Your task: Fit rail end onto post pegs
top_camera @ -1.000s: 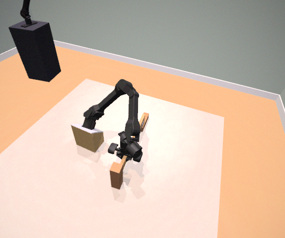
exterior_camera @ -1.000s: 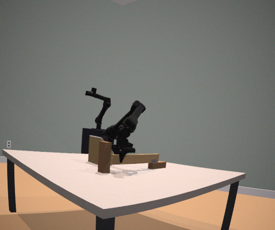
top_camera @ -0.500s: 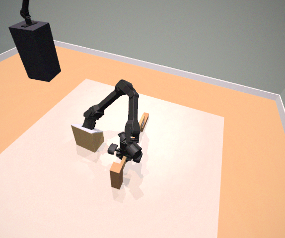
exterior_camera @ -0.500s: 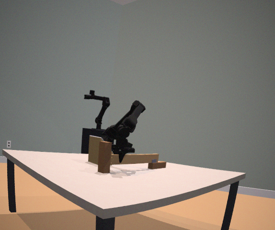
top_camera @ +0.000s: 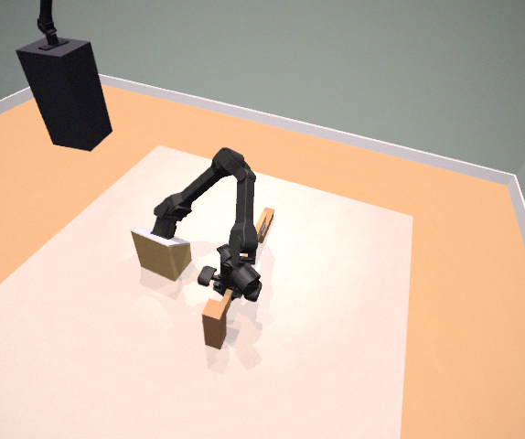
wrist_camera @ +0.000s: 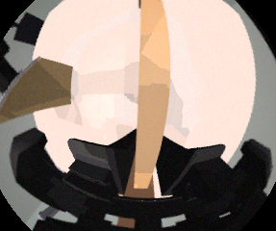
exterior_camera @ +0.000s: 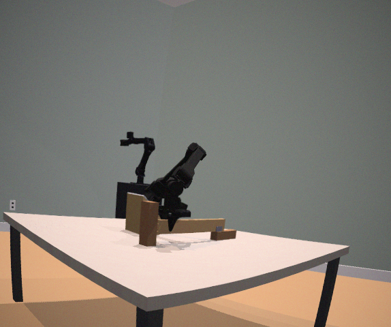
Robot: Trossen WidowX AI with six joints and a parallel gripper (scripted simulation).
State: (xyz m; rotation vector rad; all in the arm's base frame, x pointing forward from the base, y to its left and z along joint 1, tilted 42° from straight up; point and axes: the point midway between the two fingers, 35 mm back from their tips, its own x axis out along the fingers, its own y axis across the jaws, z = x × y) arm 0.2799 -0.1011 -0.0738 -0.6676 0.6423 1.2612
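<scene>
Your gripper (top_camera: pixel 227 286) is clamped on the rail (exterior_camera: pixel 192 225) near the post (exterior_camera: pixel 148 223); its end is still short of the post, so push it further onto the pegs, then release.
</scene>
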